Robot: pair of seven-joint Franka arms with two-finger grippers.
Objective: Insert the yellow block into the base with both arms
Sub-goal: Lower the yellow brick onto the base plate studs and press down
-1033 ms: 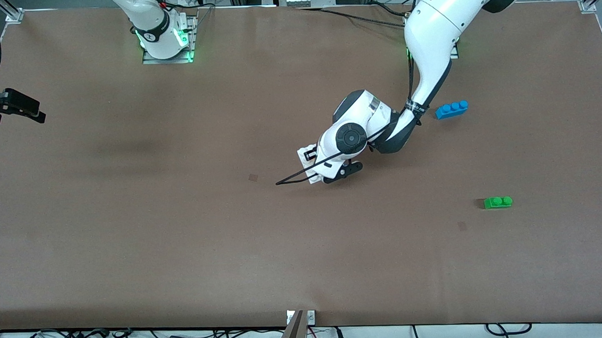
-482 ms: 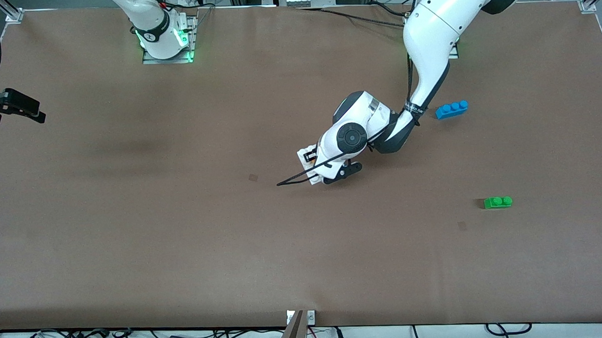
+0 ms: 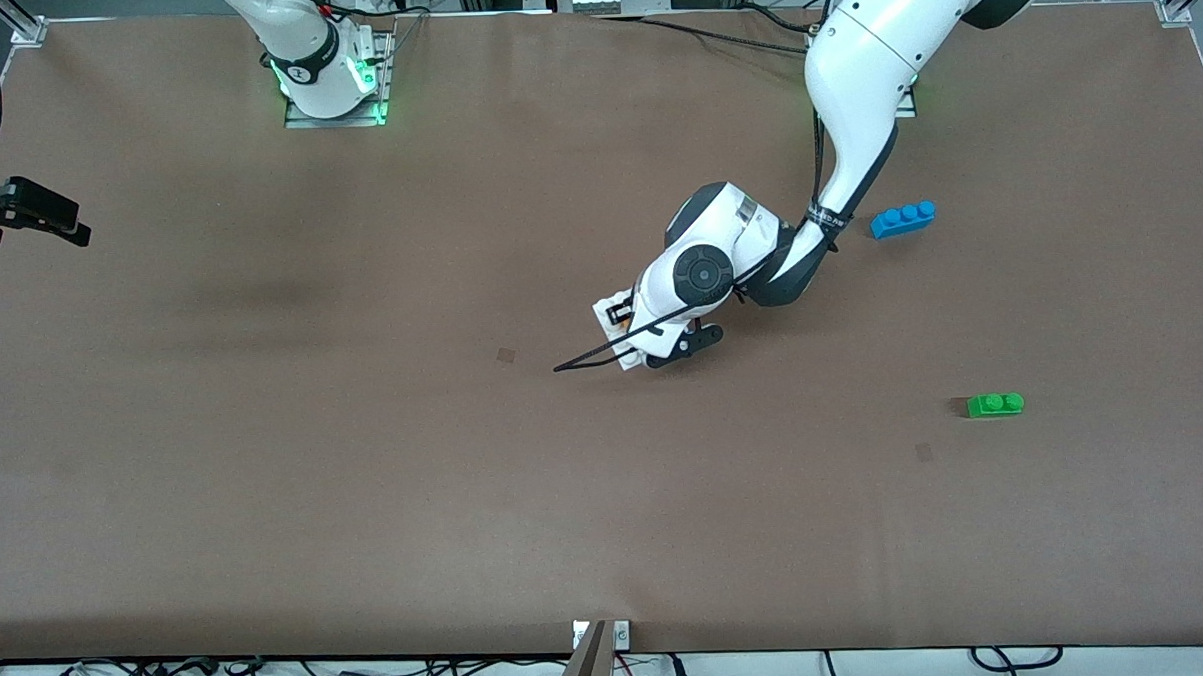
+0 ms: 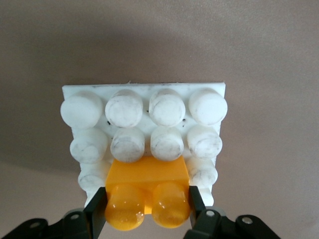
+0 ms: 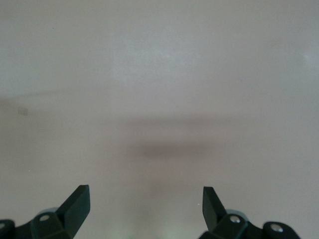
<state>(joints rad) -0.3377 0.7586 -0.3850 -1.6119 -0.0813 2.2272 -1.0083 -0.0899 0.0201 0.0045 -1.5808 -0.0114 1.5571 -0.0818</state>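
My left gripper (image 4: 147,193) is shut on the yellow block (image 4: 147,174), one black finger on each end of it. The block has two round studs. It sits low on the white studded base (image 4: 144,107), at the base's edge row nearest the gripper. I cannot tell whether the block is pressed fully down. In the front view the left arm's hand (image 3: 675,305) hangs over the middle of the table and hides most of the base (image 3: 626,359). My right gripper (image 5: 146,193) is open over bare table with nothing between its fingers.
A blue three-stud brick (image 3: 903,218) lies toward the left arm's end of the table. A green two-stud brick (image 3: 995,404) lies nearer the front camera than it. A black cable (image 3: 587,356) trails from the left hand over the table.
The left arm has shifted only a trifle over the base. Its grip on the yellow block is the same.
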